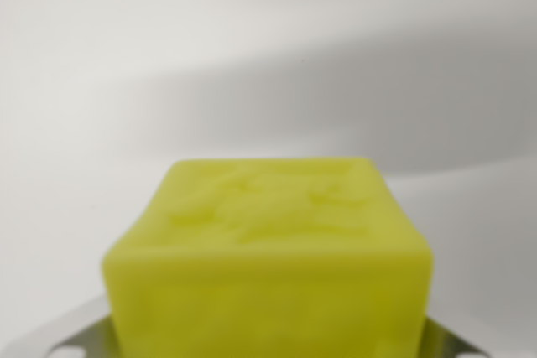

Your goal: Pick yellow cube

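Note:
The yellow cube [268, 266] fills the lower middle of the wrist view, very close to the camera and blurred, with a faint embossed pattern on its top face. My gripper [268, 348] sits at the bottom edge. One metal finger [59, 339] shows at the wrist view's left and the other finger [457, 346] at its right. Each presses against a side of the cube, so the gripper is shut on it. The cube's underside and the fingertips are cut off by the frame.
Behind the cube lies a plain white surface [168, 56], crossed by a broad grey shadow [377, 98] from the middle to the wrist view's right. Nothing else is in view.

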`<state>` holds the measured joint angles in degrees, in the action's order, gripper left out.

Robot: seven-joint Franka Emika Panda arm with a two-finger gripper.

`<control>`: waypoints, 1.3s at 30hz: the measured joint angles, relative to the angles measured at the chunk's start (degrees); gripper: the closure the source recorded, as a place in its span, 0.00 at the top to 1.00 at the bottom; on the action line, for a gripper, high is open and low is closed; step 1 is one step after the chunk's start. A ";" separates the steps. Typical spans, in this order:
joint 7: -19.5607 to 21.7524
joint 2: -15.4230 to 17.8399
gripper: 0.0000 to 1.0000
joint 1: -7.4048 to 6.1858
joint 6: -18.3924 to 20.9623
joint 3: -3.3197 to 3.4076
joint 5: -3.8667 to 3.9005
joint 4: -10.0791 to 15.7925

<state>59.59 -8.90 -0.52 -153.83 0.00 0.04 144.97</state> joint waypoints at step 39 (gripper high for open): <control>0.00 9.40 0.00 0.00 10.19 0.00 -0.01 -0.74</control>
<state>59.59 0.50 -0.52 -143.64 0.00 0.03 144.23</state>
